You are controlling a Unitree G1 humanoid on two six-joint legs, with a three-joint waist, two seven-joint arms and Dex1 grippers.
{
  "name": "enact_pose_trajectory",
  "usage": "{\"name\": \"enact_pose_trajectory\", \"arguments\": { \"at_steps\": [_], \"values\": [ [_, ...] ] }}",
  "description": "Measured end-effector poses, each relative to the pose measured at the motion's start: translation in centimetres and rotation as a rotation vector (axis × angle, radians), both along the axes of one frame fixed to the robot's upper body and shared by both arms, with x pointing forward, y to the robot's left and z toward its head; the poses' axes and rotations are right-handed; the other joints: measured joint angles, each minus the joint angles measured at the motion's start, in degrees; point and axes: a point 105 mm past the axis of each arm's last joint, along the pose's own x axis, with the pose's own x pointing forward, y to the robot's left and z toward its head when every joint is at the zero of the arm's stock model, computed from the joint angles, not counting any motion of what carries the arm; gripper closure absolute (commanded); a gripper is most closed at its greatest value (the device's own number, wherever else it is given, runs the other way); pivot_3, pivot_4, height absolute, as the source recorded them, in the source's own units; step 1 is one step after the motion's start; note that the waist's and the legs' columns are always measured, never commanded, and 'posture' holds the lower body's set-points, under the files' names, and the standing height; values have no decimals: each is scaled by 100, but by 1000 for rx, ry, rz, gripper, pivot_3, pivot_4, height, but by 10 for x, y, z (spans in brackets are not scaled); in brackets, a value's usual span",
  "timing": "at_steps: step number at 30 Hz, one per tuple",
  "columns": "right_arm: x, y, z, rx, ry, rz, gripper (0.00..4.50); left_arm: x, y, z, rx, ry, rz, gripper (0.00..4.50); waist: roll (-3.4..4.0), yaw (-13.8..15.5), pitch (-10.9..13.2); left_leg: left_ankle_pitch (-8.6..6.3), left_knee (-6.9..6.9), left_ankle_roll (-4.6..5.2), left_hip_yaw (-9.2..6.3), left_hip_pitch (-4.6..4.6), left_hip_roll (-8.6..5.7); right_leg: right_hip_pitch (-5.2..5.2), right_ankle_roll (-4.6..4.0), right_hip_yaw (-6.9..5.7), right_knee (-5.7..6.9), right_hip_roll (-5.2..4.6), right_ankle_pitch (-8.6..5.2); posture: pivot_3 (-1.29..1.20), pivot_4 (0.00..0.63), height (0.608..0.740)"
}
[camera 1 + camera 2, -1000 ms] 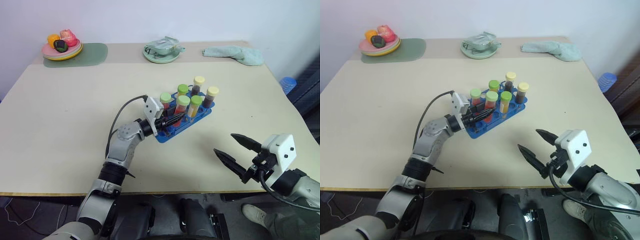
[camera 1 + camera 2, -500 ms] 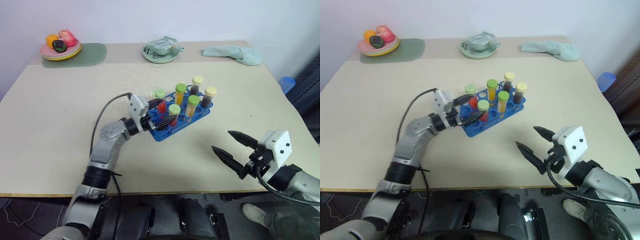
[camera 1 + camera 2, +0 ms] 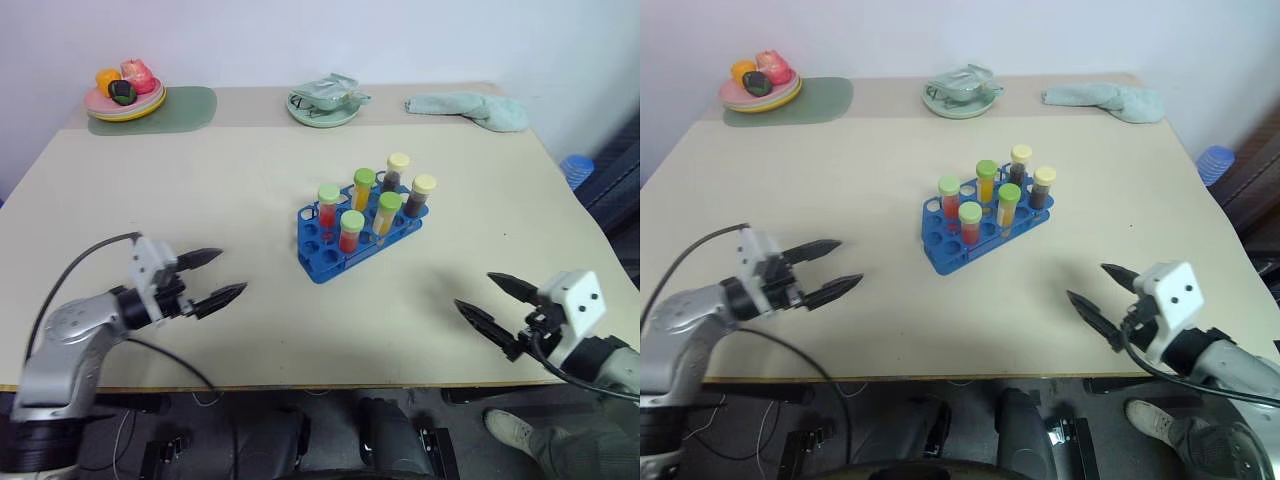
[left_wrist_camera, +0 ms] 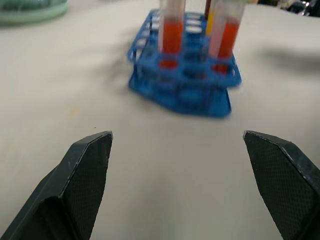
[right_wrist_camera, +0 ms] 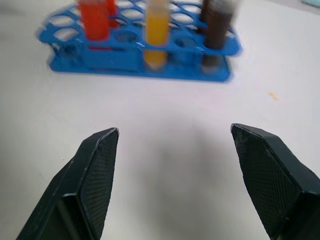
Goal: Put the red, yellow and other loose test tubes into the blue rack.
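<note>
The blue rack stands on the beige tabletop, a little right of the middle of the frame in the left eye view. It is turned at an angle to the table edges. Six test tubes stand upright in it. Two tubes with red liquid and green caps are at the left part of the rack, two tubes with yellow-orange liquid and green caps are in the middle, and two tubes with dark brown liquid and pale yellow caps are at the right end. Some holes at the near left end of the rack are free.

The left gripper is at the lower left of the frame, well apart from the rack. Its two black fingers are spread wide and hold nothing; they point toward the rack. The right gripper is at the lower right of the frame, also well apart from the rack. Its fingers are spread too and are empty, pointing to the left side of the frame.

At the far edge of the tabletop there is a plate with fruit on a green mat at the upper left, a green dish in the upper middle, and a light green cloth at the upper right.
</note>
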Motion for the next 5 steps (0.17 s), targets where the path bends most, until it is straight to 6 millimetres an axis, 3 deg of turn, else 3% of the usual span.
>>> {"name": "enact_pose_trajectory", "arguments": {
  "at_steps": [5],
  "values": [
    [-5,-10,1,-11,1,-6,815,-7,6,9,7,14,-13,219,6,-9,3,-31,-6,26,1,50,8,44,1,1,-8,0,-3,0,150,740]
  ]
}}
